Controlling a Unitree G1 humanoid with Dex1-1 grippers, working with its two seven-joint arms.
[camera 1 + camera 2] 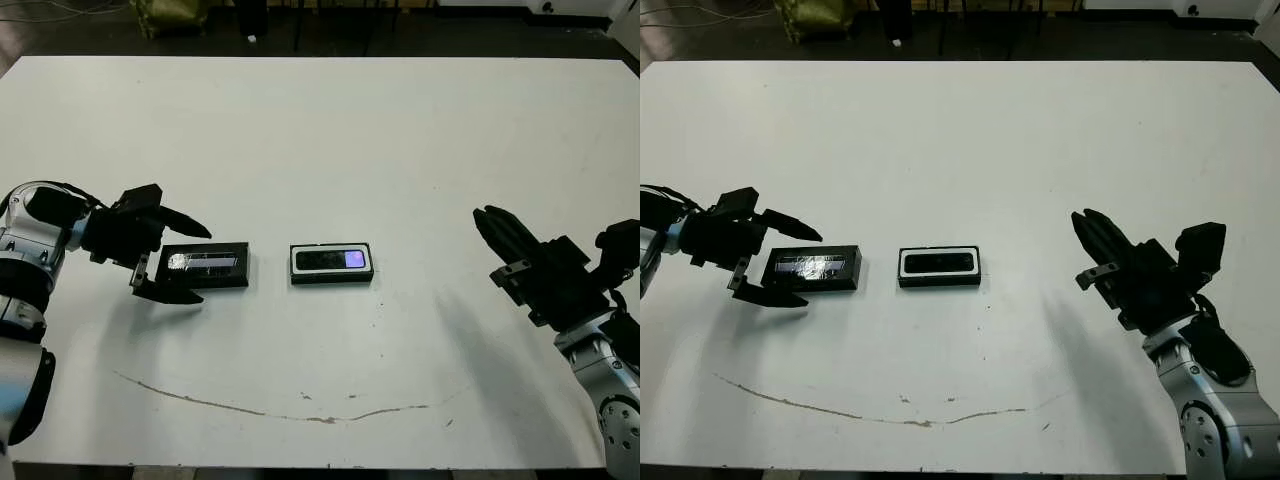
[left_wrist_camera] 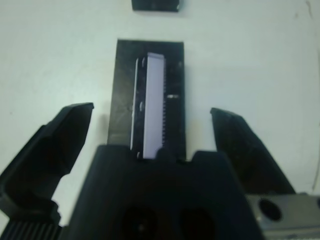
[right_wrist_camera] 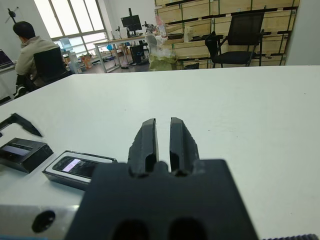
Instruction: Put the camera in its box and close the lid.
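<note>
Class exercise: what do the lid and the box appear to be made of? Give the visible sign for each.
Lid: probably matte black card or plastic, with a glossy silvery stripe that catches light. Box: black outside with a flat white lining, likely card or plastic; the pictures leave it open.

A white table [image 1: 320,130] carries a thin brown curved mark [image 1: 270,408]; beyond it, a seated person [image 3: 31,47] and black chair [image 3: 240,37].

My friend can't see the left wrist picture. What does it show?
The left tool, black with its two fingers spread wide open, hovers over the flat black lid, one finger on each side. The lid has a silvery stripe and lies on the white table. The edge of another black thing peeks in beyond it.
</note>
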